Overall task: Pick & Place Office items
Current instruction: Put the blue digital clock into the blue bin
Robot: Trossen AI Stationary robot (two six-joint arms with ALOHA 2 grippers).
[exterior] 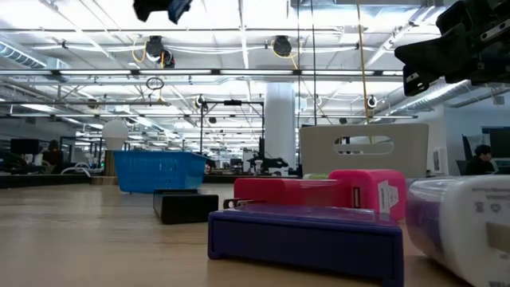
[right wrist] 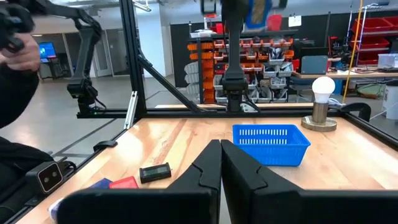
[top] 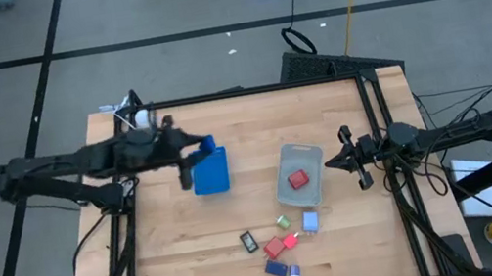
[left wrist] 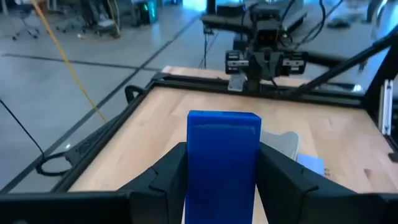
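Observation:
My left gripper [top: 195, 156] [left wrist: 222, 152] hangs above the table's left half, shut on a blue block [left wrist: 222, 143] [top: 209, 146]. It shows at the top of the low view [exterior: 163, 8], high over the blue mesh tray [top: 212, 177] [exterior: 158, 171] that rests on the table. My right gripper [top: 354, 158] [right wrist: 221, 152] is shut and empty by the table's right edge, beside the clear grey bin [top: 286, 189]. A red piece [top: 298, 178] lies in the bin. The other small pieces sit near the front edge: dark [top: 250, 241], green [top: 282, 221], pale blue [top: 310, 221], red [top: 274, 246], blue [top: 275, 268]. My left gripper pinches the blue block between its two fingers, one on each long side [left wrist: 194, 171]. The fingers come about level from the table's left. The block's free end [left wrist: 222, 121] sticks out past the fingertips, and the block is lifted clear of the table and the tray.
A white bulb on a round base [top: 138, 118] [right wrist: 322, 102] stands at the table's far left corner. A black frame rail [top: 377, 137] runs along the right edge. Bare wood lies between the tray and the bin [top: 251, 172]. A person's arm [right wrist: 15, 68] shows beyond the table.

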